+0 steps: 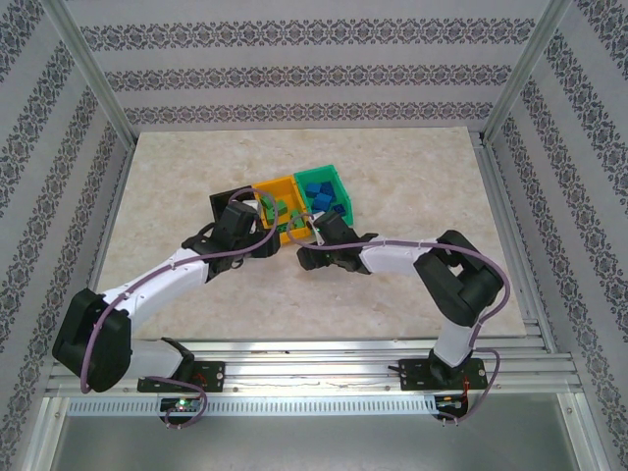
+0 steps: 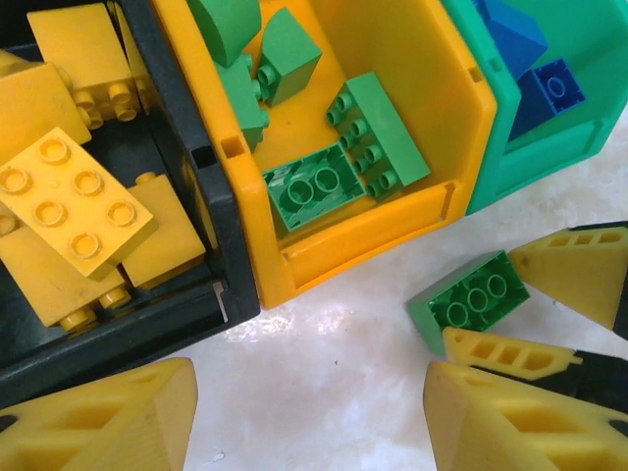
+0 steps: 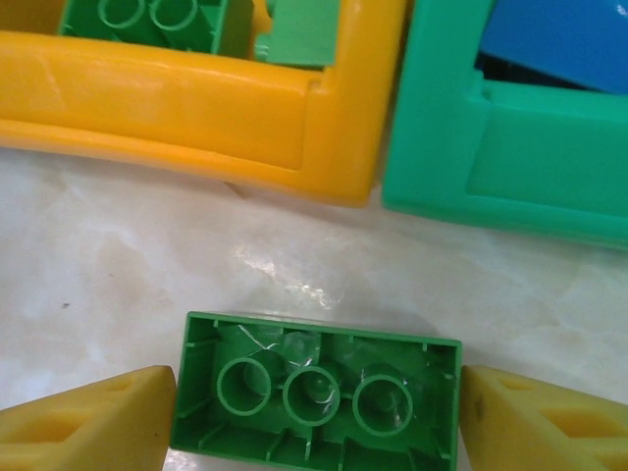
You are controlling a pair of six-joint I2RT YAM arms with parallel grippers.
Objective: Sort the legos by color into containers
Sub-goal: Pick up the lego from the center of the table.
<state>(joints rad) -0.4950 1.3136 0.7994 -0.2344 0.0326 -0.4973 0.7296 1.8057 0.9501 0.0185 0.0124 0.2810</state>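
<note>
- My right pincer [image 3: 319, 402] straddles the green lego [image 3: 314, 388] at its short ends. The lego is upside down, its long axis running finger to finger.
- The orange-yellow bin [image 3: 196, 118], holding the other greens, lies just ahead and leftward across bare bench [image 3: 147, 245].
- My left pincer [image 2: 294, 422] hangs open and empty nearby.

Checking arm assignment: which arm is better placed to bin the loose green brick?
Right, probably. The right gripper straddles the green brick on the table, just before the orange bin holding green bricks. The left gripper hangs open and empty by the black bin.
</note>
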